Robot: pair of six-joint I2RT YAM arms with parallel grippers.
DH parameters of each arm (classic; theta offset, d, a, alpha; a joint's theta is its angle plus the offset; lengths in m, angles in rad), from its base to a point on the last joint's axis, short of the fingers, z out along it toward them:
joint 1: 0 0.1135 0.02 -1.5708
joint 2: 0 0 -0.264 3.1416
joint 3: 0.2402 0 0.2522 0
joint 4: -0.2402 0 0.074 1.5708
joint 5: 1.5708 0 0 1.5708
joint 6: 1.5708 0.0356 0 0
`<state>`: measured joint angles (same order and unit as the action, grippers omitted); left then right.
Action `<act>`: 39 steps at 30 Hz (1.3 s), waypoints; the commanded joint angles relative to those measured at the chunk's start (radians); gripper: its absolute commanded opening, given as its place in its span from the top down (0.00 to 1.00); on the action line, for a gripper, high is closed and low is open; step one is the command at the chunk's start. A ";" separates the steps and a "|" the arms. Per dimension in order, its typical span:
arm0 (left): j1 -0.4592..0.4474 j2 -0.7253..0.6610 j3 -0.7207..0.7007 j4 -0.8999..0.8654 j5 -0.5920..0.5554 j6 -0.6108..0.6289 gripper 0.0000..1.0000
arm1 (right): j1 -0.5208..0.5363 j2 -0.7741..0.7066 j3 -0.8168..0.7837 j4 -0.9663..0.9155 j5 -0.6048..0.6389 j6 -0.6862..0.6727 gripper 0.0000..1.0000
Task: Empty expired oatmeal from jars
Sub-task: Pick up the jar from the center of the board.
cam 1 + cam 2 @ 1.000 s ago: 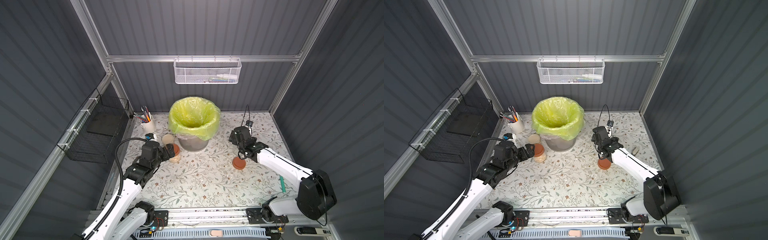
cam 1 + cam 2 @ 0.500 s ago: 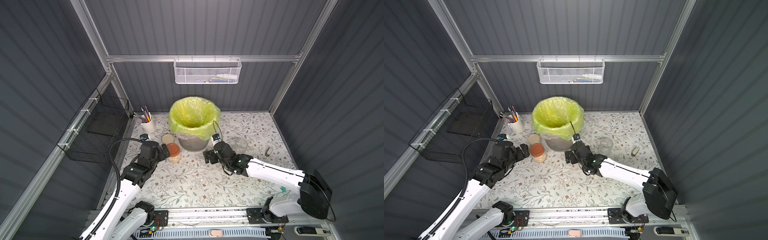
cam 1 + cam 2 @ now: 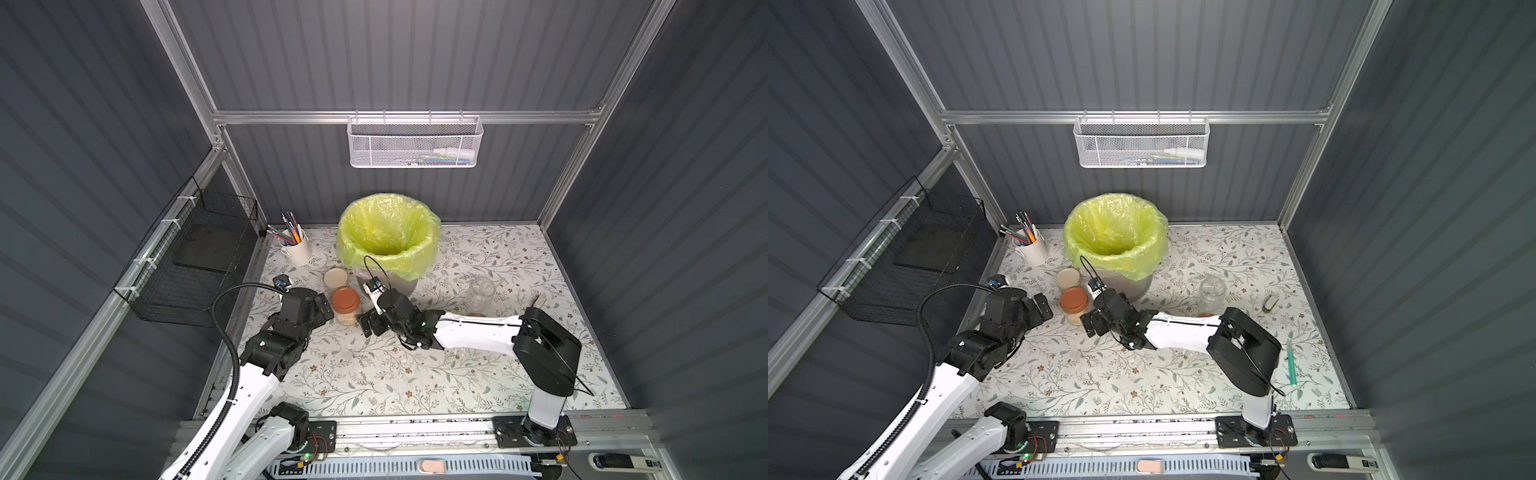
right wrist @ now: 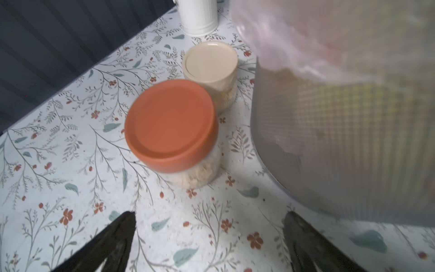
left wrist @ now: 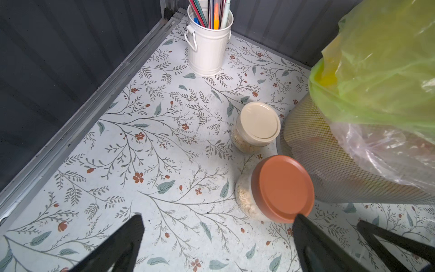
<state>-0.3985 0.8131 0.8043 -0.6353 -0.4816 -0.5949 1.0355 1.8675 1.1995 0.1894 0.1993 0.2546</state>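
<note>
Two lidded jars stand upright left of the bin, each with pale oatmeal (image 5: 244, 200) inside. One has a terracotta lid (image 3: 345, 301) (image 3: 1074, 302) (image 5: 280, 188) (image 4: 170, 124); behind it is one with a cream lid (image 3: 336, 279) (image 3: 1068, 278) (image 5: 257, 122) (image 4: 210, 61). A third jar (image 3: 481, 293) (image 3: 1212, 292), lidless and looking empty, stands to the right. My left gripper (image 3: 324, 306) (image 5: 217, 216) is open just left of the terracotta jar. My right gripper (image 3: 365, 326) (image 4: 210, 213) is open just right of it, low over the table.
The grey mesh bin (image 3: 409, 284) (image 5: 329, 164) with a yellow-green bag stands close to the right of the lidded jars. A white pen cup (image 3: 296, 249) is in the back left corner. A green pen (image 3: 1291, 368) and a small object (image 3: 1271, 303) lie at the right.
My right arm has swung from the right side of the table across to the terracotta-lidded jar. My left gripper has drawn back a little from that jar.
</note>
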 commanded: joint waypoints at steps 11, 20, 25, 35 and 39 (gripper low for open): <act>0.002 -0.055 -0.035 -0.030 -0.029 -0.037 0.00 | 0.015 0.172 0.204 0.035 -0.037 -0.067 0.01; 0.002 -0.079 -0.059 -0.032 -0.015 -0.065 0.00 | 0.018 0.281 0.322 -0.005 -0.013 -0.064 0.01; 0.001 -0.100 -0.062 -0.043 -0.014 -0.063 0.00 | 0.014 0.322 0.364 -0.019 -0.026 -0.052 0.01; 0.002 -0.125 -0.057 -0.058 -0.011 -0.066 0.00 | 0.001 0.386 0.427 -0.032 -0.038 -0.019 0.01; 0.001 -0.140 -0.060 -0.067 -0.014 -0.065 0.00 | -0.003 0.403 0.450 -0.037 -0.027 -0.015 0.01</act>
<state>-0.3985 0.6895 0.7448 -0.6750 -0.4973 -0.6483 1.0401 2.2555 1.6150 0.1616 0.1677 0.2241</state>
